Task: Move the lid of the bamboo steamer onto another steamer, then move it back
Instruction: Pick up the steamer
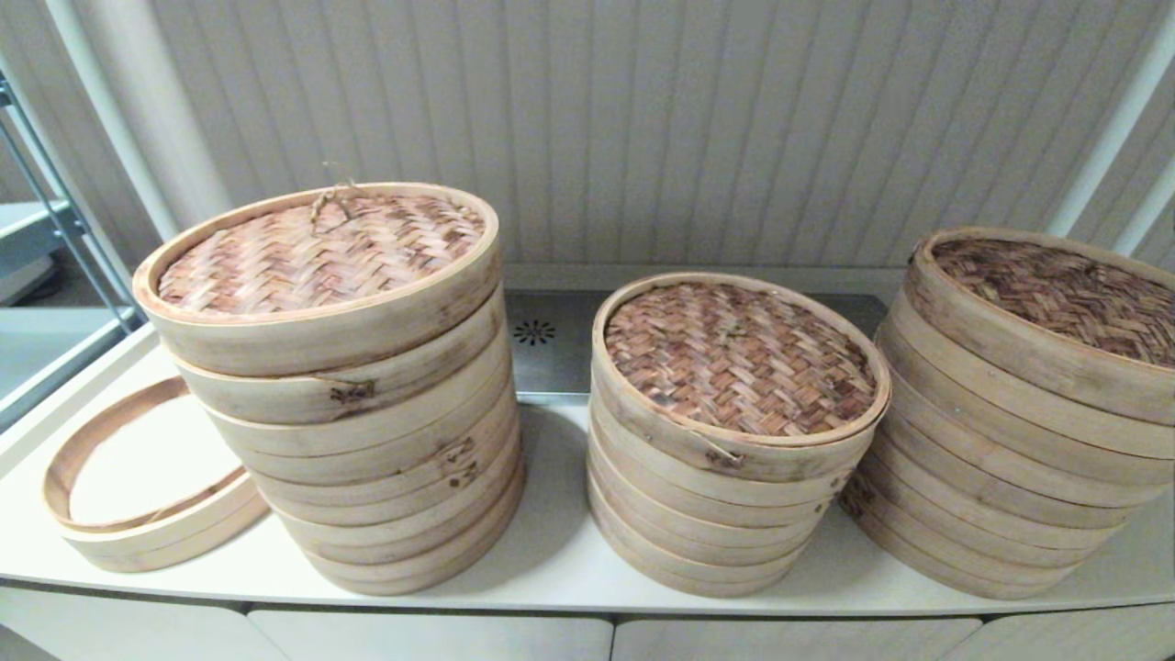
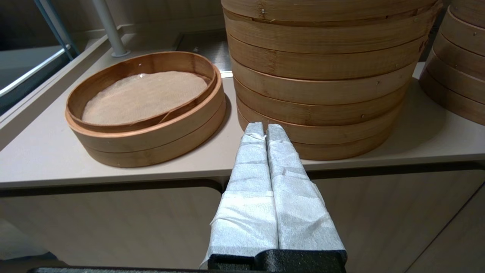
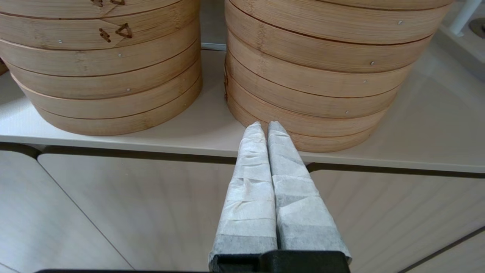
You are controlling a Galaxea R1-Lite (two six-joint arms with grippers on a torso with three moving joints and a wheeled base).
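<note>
Three stacks of bamboo steamers stand on the white counter. The tall left stack carries a woven lid with a small loop handle. Woven tops also show on the middle stack and the right stack. Neither gripper appears in the head view. My left gripper is shut and empty, held low in front of the counter edge before the left stack. In the same low position, my right gripper is shut and empty before the right stack.
A single shallow steamer ring, also in the left wrist view, lies at the counter's far left. A metal panel runs behind the stacks. Cabinet fronts sit below the counter edge. A metal rack stands at the left.
</note>
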